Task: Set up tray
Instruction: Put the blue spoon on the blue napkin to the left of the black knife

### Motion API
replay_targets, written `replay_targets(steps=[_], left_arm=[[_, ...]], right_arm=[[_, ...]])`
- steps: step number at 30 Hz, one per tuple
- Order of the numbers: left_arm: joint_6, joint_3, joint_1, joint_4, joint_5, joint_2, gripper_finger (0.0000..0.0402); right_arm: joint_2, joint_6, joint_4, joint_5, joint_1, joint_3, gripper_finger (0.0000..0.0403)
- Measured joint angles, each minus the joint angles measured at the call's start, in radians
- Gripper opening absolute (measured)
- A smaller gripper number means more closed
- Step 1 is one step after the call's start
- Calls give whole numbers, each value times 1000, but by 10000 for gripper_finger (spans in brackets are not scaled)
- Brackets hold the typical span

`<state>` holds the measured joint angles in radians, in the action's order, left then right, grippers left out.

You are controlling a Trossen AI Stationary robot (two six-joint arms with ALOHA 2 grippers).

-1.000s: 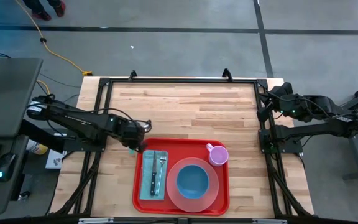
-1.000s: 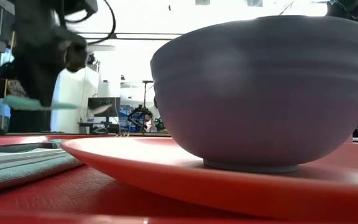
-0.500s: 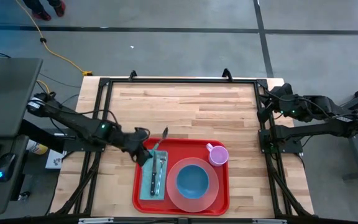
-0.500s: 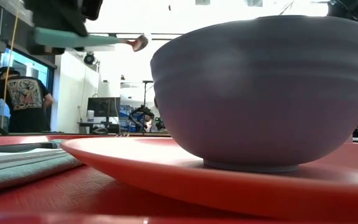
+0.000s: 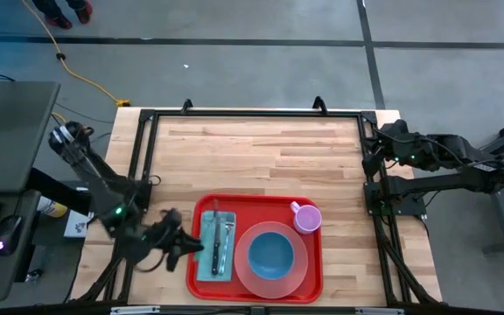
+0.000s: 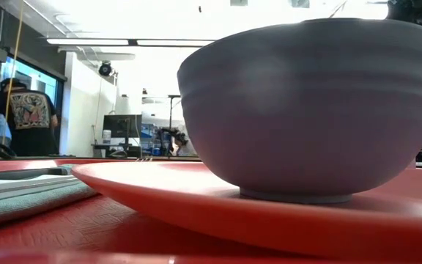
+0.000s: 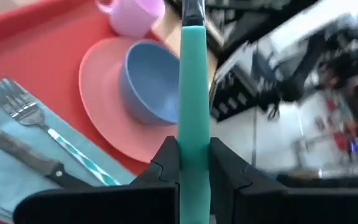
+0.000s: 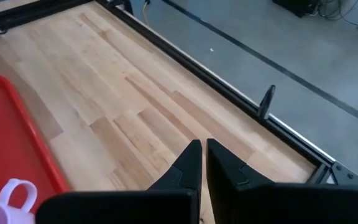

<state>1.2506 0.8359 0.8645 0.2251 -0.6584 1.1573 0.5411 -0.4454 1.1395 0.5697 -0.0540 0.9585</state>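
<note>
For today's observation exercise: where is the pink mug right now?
In the high view the pink mug stands in the far right corner of the red tray, right beside the pink plate that holds the blue bowl.

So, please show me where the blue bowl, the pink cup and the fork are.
blue bowl [image 5: 270,252]: high view, inside bottom of the bowl.
pink cup [image 5: 308,217]: high view, open top.
fork [image 5: 227,234]: high view, upper handle near the tines.
</note>
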Motion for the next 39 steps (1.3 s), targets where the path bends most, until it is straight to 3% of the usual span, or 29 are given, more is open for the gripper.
replay_targets(steps=[5,9,14,20,24,31,39], left_arm=[[300,0,158,103,-275,47,69],[471,0,169,162,-317,114,69],[509,5,58,90,-177,194,69],[511,81,-75,153,-72,263,68],[511,203,-138,331,-49,288,67],[501,537,-199,755,46,348,67],[507,812,-253,1067,157,463,67]], right_arm=[[0,9,0,2,0,0,0],[0,58,-1,-1,0,0,0],[0,109,-10,-33,0,0,0],[0,150,-10,-112,0,0,0],[0,219,-10,-160,0,0,0],[0,335,-8,-213,0,0,0],[0,370,-8,-236,0,0,0]])
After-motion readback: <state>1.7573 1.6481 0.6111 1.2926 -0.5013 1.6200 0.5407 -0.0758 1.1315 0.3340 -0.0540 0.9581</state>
